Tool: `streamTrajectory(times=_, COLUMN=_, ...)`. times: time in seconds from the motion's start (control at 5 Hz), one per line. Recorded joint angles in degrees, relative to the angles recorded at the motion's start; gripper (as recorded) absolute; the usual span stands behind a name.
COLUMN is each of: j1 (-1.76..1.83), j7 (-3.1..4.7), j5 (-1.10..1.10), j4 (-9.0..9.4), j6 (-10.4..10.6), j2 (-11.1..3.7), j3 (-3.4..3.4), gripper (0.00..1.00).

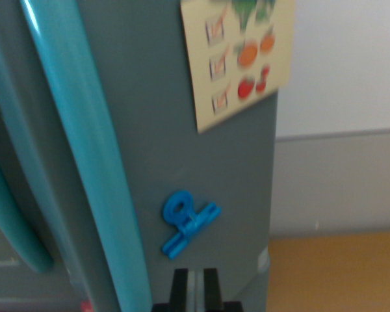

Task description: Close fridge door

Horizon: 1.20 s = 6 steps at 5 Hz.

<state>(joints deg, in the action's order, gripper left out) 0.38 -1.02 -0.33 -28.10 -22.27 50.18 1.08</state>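
A grey fridge door [162, 130] fills most of the wrist view, seen close and slightly blurred. A long teal handle [84, 149] runs down its left side. At the bottom edge, my gripper [195, 289] shows two black fingertips [180, 287] close together with only a thin pale strip between them, shut on nothing and still short of the door's face. A second teal handle [10, 214] on a neighbouring grey panel curves down at the wrist view's left. I cannot tell how far the door stands open.
A blue clip magnet [188, 222] sits just above the gripper. A cream checklist magnet [244, 55] with vegetable pictures is at the door's top right. Right of the door edge are a pale wall [341, 97] and a tan surface [338, 273].
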Motion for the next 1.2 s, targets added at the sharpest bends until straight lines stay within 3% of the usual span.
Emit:
streamTrajectory(times=0.2, j1=0.0, j7=0.0, j5=0.0, j4=0.0, j6=0.0, j2=0.0, j3=0.0, gripper=1.0)
streamTrajectory(times=0.4, j1=0.0, j7=0.0, j5=0.0, j4=-1.18, j6=0.05, j2=-3.32, j3=0.0, gripper=1.0)
streamTrajectory(times=0.6, j1=0.0, j7=0.0, j5=0.0, j4=-1.18, j6=0.05, j2=-3.32, j3=0.0, gripper=1.0)
streamTrajectory(times=0.8, j1=0.0, j7=0.0, j5=0.0, j4=-3.37, j6=0.36, j2=-6.96, j3=0.0, gripper=1.0)
streamTrajectory(times=1.0, j1=0.0, j7=0.0, j5=0.0, j4=-3.37, j6=0.36, j2=-6.96, j3=0.0, gripper=1.0)
streamTrajectory(times=1.2, j1=0.04, j7=0.0, j5=0.0, j4=-5.07, j6=0.42, j2=-10.33, j3=-0.2, gripper=1.0)
